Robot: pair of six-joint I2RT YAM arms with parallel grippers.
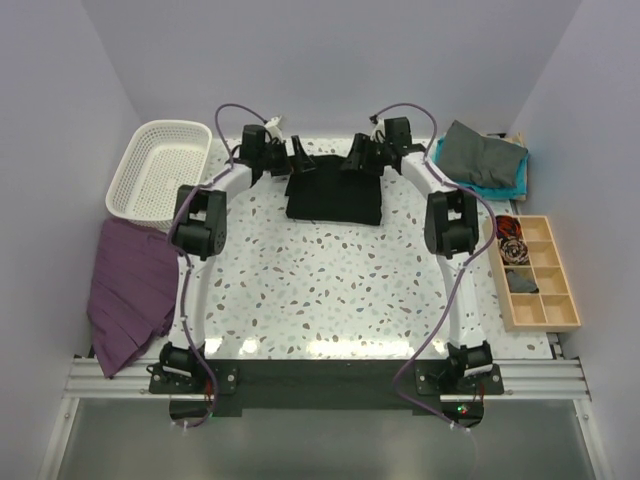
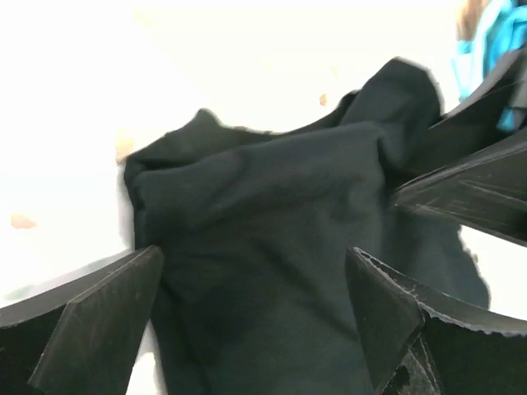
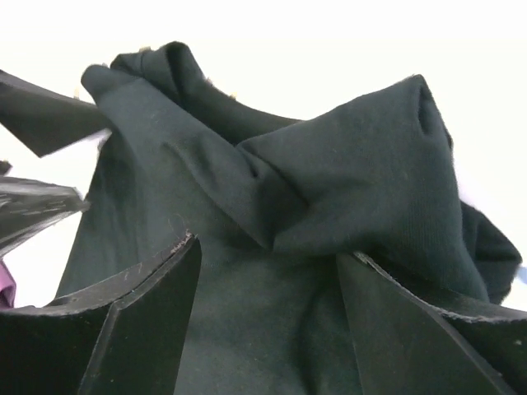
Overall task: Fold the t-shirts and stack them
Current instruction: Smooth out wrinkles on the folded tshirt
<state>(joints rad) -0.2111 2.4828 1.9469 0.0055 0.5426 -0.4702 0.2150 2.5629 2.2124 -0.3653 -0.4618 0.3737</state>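
Top view: black tee [image 1: 335, 200] lies as a rough folded rectangle at upper centre of the frame, on the speckled table [image 1: 320, 290]. Left gripper [image 1: 298, 152] and right gripper [image 1: 358, 155] are both at its far edge, close together. Grey tee [image 1: 478, 152] sits on the teal tee [image 1: 505, 185] at upper right, well apart from the black one. White basket [image 1: 160, 170] at upper left, purple cloth [image 1: 130, 280] at mid left, wooden tray [image 1: 540, 270] at right.

Left wrist view: left gripper [image 2: 254, 255] has its jaws spread wide, not pinching anything. Black tee [image 2: 272, 189] is bunched between and beyond the fingers. The other arm's fingers poke in at the right edge.

Right wrist view: right gripper [image 3: 268, 251] is likewise spread, nothing clamped. Black tee [image 3: 346, 164] is humped into a thick ridge at centre right.

Risks, as I judge them: closing on that ridge could catch uneven layers, so the fold skews or only the top layer lifts. With the grippers so near each other, they could knock together. An uneven pull could drag the rectangle out of square.
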